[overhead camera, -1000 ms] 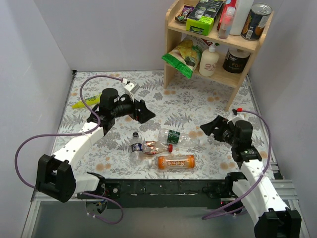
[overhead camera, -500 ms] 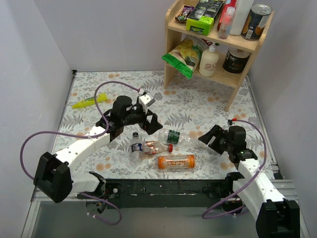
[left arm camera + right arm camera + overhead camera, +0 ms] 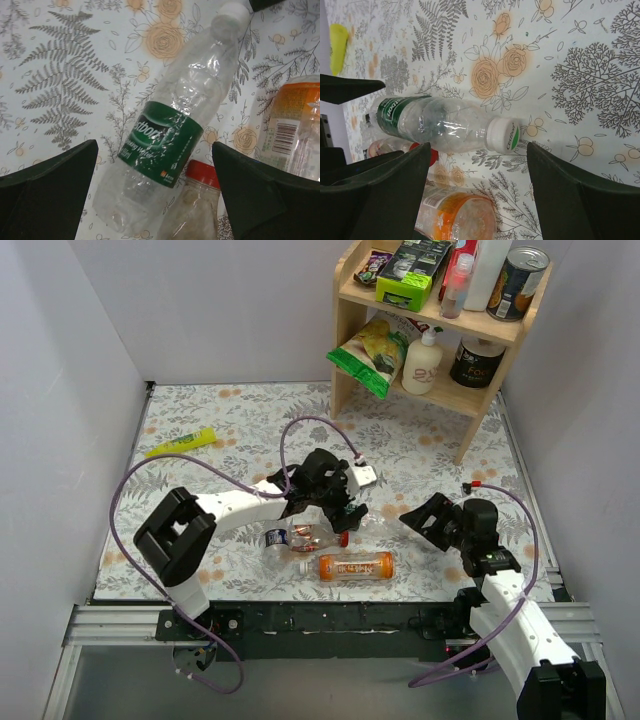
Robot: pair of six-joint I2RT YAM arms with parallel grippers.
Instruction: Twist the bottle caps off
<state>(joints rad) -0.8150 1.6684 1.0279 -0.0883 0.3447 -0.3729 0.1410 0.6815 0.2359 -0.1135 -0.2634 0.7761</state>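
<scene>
Four bottles lie on their sides on the flowered table (image 3: 240, 420); all places are given from the green-labelled bottle (image 3: 165, 150). Its white cap (image 3: 502, 135) is screwed on and points toward the right arm.

The left gripper (image 3: 155, 144) hangs over the label, with its fingers spread wide, one on each side of the body. Whether they touch the bottle cannot be told. The right gripper (image 3: 479, 145) sits off the cap end, also spread wide, holding nothing and clear of the cap.

Just beside the green-labelled bottle, toward the arm bases, lies the reddish bottle (image 3: 310, 537), with its red cap (image 3: 202, 175) on and close against the green label. The orange bottle (image 3: 352, 565) lies nearer the bases again. The blue-labelled bottle (image 3: 275, 540) lies at the left of the reddish bottle.

Well apart, a yellow tube (image 3: 180, 443) lies far to the left and a wooden shelf (image 3: 440, 390) stands behind on the right.
</scene>
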